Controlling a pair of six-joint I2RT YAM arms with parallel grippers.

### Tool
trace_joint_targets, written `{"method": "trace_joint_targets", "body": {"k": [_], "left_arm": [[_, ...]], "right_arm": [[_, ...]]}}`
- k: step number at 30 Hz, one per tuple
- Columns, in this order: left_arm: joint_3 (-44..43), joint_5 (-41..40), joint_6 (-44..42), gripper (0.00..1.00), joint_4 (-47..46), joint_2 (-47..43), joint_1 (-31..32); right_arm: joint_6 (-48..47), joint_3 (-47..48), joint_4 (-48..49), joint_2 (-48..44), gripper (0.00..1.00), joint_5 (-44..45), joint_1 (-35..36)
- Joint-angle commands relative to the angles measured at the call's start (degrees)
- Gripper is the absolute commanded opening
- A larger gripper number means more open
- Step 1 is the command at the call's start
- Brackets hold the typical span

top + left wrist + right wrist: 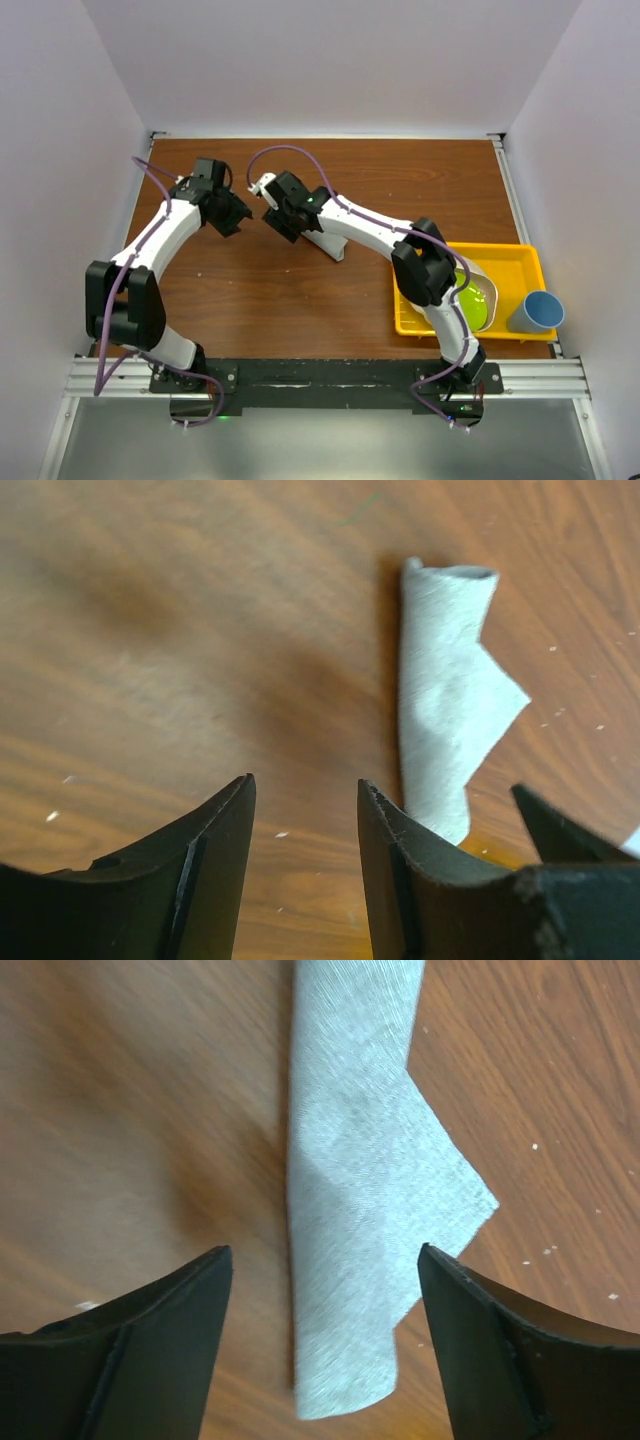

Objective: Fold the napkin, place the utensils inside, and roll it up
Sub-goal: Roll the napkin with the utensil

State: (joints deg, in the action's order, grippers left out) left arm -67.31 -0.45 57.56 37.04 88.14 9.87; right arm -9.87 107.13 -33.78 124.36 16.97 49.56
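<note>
- Finishing the roll seems the step: tuck the napkin [350, 1190] and its loose corner under.
- Right claw [322, 1260] wide, empty above it; left claw [302, 785] narrower, empty, beside it.

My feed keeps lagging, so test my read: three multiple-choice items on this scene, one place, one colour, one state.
1. Where is the blue cup relative to the tray? A inside it; B just outside its right end; C on its far side.
2. The tray is: A red; B white; C yellow.
3. The napkin is: A spread flat; B rolled into a tube; C crumpled in a ball.
A, the cup stands inside the tray's right wall; C, its walls are yellow; B, wrist views show a roll.
</note>
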Motion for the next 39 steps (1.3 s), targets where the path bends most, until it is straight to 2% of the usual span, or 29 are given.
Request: {"method": "trace_joint_targets", "body": {"k": [1,7,14,26,32,33,34,39], "left_arm": [[1.47,-4.03,0.36,0.5,1.81,-5.07,-0.46],[4.55,-1.93,-1.31,0.54,0.14,-5.78,-1.52],[5.35,-1.66,-1.57,0.56,-0.47,-5.87,-2.75],[6.93,1.59,-0.7,0.57,-2.67,-3.94,-4.07],[7.72,2.38,-0.78,0.57,-4.51,-2.97,-4.24],[7.98,2.64,-0.78,0.57,-4.95,-2.62,-4.24],[8.33,3.69,-1.22,0.57,-5.48,-2.53,-4.24],[11.05,11.06,-4.56,0.56,-11.18,-1.92,-4.24]], "right_arm": [[-4.72,0.89,2.92,1.06,0.74,7.37,0.54],[-6.83,-0.78,4.42,2.38,0.72,5.1,0.54],[-5.07,-2.01,4.6,3.87,0.69,1.14,0.54],[-4.63,-4.39,5.92,7.04,0.65,2.45,-0.52],[-3.4,-4.3,5.48,8.79,0.49,3.33,-2.45],[-3.14,-4.21,5.48,8.97,0.45,3.24,-3.5],[-2.62,-4.04,4.96,9.15,0.36,3.16,-3.94],[-1.21,-2.19,3.46,8.8,0.3,-5.53,-7.54]]}}
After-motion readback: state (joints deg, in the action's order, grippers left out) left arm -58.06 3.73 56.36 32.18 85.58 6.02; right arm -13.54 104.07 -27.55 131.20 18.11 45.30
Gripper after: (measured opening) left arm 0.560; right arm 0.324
